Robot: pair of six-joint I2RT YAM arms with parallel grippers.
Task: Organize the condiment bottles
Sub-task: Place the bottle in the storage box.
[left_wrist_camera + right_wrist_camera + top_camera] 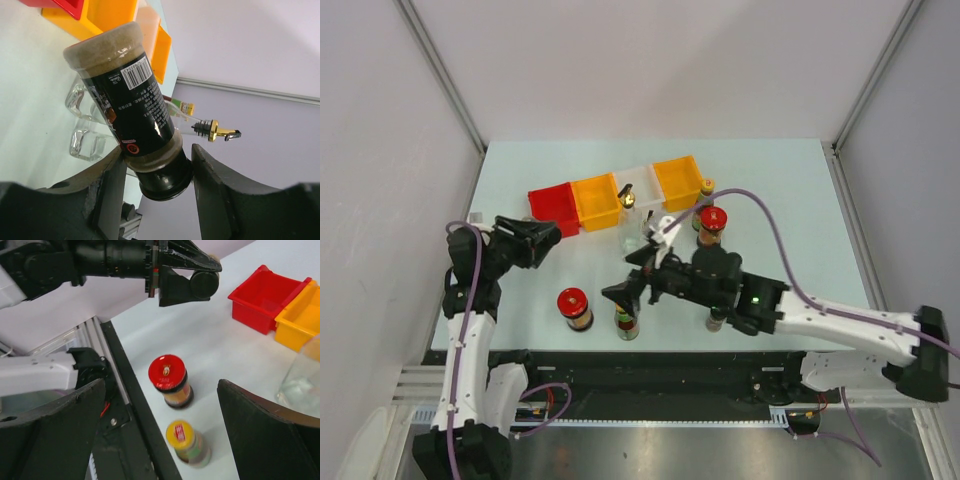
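My left gripper (542, 240) is shut on the black cap of a black-capped shaker (130, 107), held tilted above the table near the red bin (552, 208). My right gripper (625, 290) is open and empty, above a yellow-capped sauce bottle (187, 440) and a red-lidded jar (169, 379) that stand near the front edge. A second red-lidded jar (711, 225) and a green/yellow-capped bottle (706, 187) stand by the right orange bin. A clear glass bottle with a gold spout (628, 197) stands at the white bin; another (645, 235) is partly hidden by my right arm. A second shaker (716, 320) stands behind that arm.
A row of bins lies at the back: red, orange (597, 200), white (642, 185), orange (678, 180). The black front rail (650, 365) runs close in front of the front bottles. Grey walls close in the table on both sides.
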